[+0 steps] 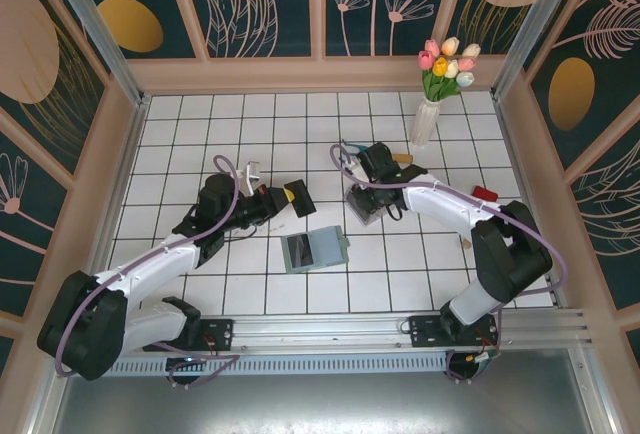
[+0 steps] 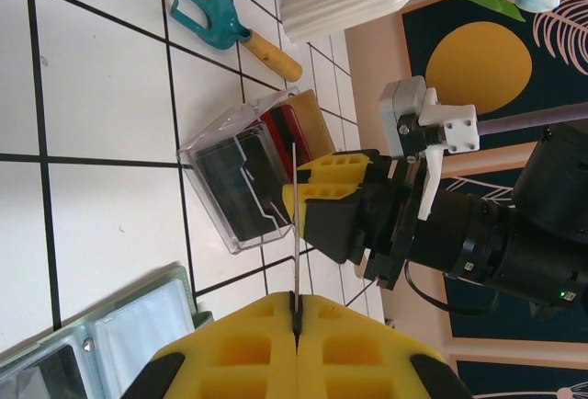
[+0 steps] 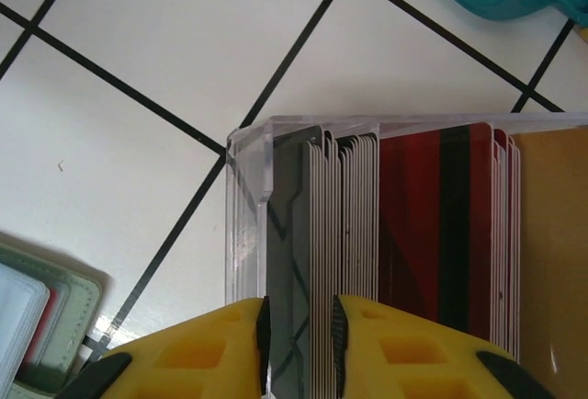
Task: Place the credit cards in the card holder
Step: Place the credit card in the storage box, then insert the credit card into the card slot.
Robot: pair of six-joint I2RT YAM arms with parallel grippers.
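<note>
Step in hand: judged to be pick-up. The right end effector is set over the stack to draw out a card, while the left end effector already has one ready for the card holder.
Right end effector: jaws parted narrowly, astride the grey card at the front of the stack and a few pale ones behind it. Nothing is lifted clear.
Left end effector: fully closed on a held card, which is pinched in the seam between the yellow fingers.
Credit cards: these stand on edge, packed face to face in the clear tray on the table, just beyond the card holder.
Card axis: in the right wrist view the long edges run straight away from the fingers, and the row runs across. The held card is seen edge-on, projecting forward from the fingertips.
Card holder: lies flat near the table's front, between the two arms, with clear pockets facing up. Its long axis runs roughly across the table, slightly tilted.
Next move, judged: close on the grey card alone and draw it out along its own plane. The left must turn its card to meet a pocket mouth.
</note>
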